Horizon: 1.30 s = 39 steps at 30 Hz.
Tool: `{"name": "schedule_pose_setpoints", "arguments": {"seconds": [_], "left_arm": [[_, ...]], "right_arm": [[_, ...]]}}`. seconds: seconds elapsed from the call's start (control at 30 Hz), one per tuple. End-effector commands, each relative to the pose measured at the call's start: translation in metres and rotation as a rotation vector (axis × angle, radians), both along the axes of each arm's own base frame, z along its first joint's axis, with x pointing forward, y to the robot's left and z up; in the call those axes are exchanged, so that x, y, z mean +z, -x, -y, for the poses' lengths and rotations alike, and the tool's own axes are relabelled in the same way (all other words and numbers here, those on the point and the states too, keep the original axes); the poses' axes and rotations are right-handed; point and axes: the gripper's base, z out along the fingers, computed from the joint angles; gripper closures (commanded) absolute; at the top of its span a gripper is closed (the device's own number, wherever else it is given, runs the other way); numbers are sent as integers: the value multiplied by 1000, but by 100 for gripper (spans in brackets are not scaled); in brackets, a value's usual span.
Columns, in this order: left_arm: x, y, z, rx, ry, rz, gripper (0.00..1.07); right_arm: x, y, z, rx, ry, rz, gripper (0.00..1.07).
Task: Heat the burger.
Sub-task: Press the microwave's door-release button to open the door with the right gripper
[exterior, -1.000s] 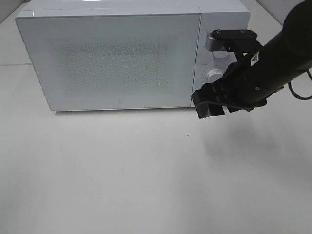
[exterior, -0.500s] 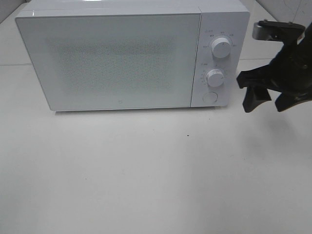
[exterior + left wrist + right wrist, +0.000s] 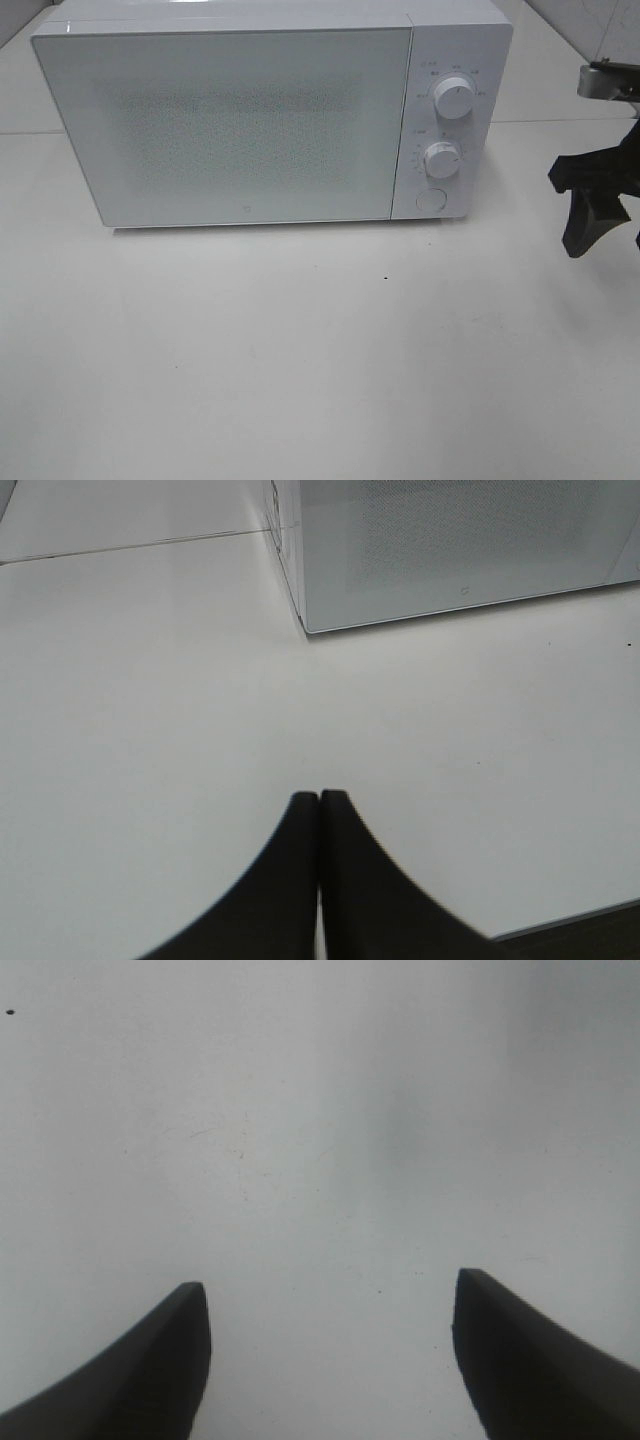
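Burger unseen, white microwave door shut

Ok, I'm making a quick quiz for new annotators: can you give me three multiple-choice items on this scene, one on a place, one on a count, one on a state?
1. Relative to the microwave, the right gripper is:
A) on top
B) to its right
C) to its left

2. Knobs on its panel:
A) one
B) two
C) four

3. The left gripper is:
A) shut
B) wide open
C) shut on a burger

Answers:
1. B, it hangs at the high view's right edge, past the panel.
2. B, two white knobs stand above a round button.
3. A, its fingers meet with nothing between them.
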Motion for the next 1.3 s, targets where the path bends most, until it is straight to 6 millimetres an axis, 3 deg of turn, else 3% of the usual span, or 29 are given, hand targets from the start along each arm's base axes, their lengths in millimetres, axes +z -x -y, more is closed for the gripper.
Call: {"name": "schedule_pose_setpoints", "arguments": {"seconds": [0.03, 0.1, 0.17, 0.2, 0.23, 0.27, 0.37, 0.4, 0.43, 0.5, 0.53, 0.57, 0.6, 0.63, 0.7, 0.9, 1.3], "left_arm": [[0, 2, -1, 3, 5, 31, 106], [0, 2, -1, 3, 5, 31, 106], [0, 2, -1, 3, 5, 31, 106], [0, 2, -1, 3, 5, 31, 106], [0, 2, -1, 3, 5, 31, 106], [0, 2, -1, 3, 5, 31, 106], [0, 2, -1, 3, 5, 31, 106], [0, 2, -1, 3, 5, 31, 106], [0, 2, -1, 3, 5, 31, 106], [0, 2, -1, 3, 5, 31, 106], [0, 2, -1, 3, 5, 31, 106], [0, 2, -1, 3, 5, 31, 106], [0, 2, -1, 3, 5, 31, 106], [0, 2, -1, 3, 5, 31, 106], [0, 2, -1, 3, 5, 31, 106], [0, 2, -1, 3, 5, 31, 106], [0, 2, -1, 3, 5, 31, 106]], "right_arm": [[11, 13, 3, -13, 2, 16, 43], [25, 35, 5, -13, -3, 66, 43], [27, 42, 6, -13, -4, 79, 43], [32, 58, 7, -13, -7, 102, 43], [32, 58, 7, -13, -7, 102, 43], [37, 76, 9, -12, -9, 123, 43], [38, 84, 9, -12, -9, 128, 43], [42, 100, 11, -11, -12, 158, 43], [43, 117, 12, -10, -14, 176, 43], [42, 123, 13, -10, -14, 180, 43], [40, 137, 14, -9, -15, 186, 43], [40, 137, 14, -9, -15, 186, 43], [37, 152, 15, -8, -16, 194, 43], [37, 152, 15, -8, -16, 194, 43], [33, 170, 17, 1, -12, 222, 43], [23, 197, 20, 28, -9, 314, 43], [41, 246, 24, 64, -22, 717, 43]]}}
